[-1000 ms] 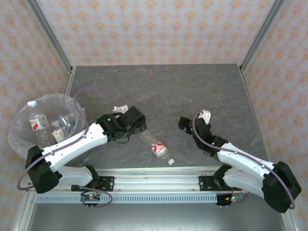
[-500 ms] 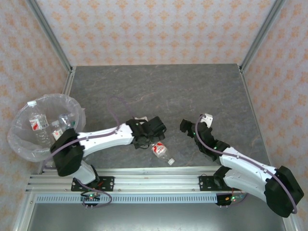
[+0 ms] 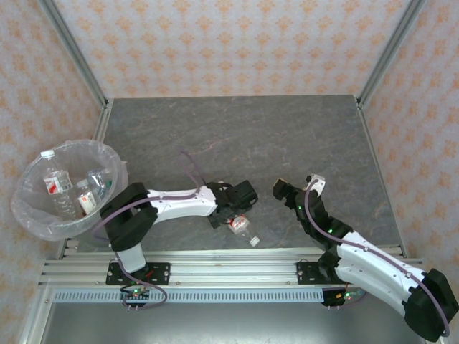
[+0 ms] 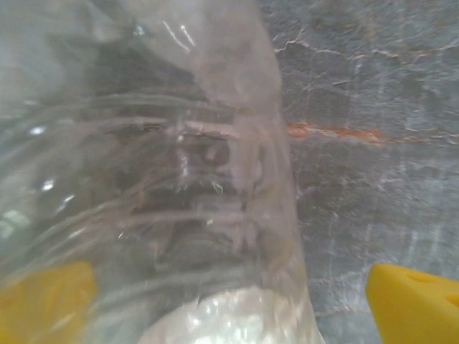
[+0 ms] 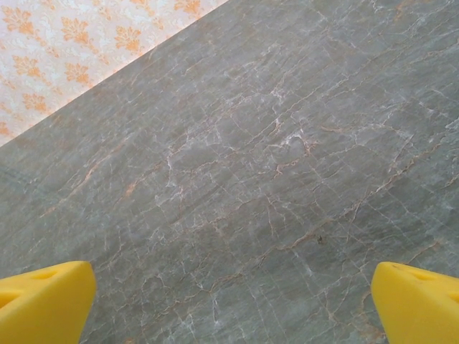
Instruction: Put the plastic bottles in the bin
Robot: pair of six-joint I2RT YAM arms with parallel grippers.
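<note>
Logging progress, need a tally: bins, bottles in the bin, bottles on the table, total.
Bin: 1
Bottles inside: 3 that I can make out
Bottle lying on the table: 1
Total: 5

We see one clear red-labelled bottle (image 3: 241, 226) lying on its side near centre; several bottles (image 3: 54, 182) sit inside the see-through bin (image 3: 32, 218) at left.

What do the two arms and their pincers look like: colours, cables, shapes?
Both have white links and black joints: left arm, right arm. A thin purple-grey cable loops along each. The left pincer and right pincer have blunt yellow fingertips.
</note>
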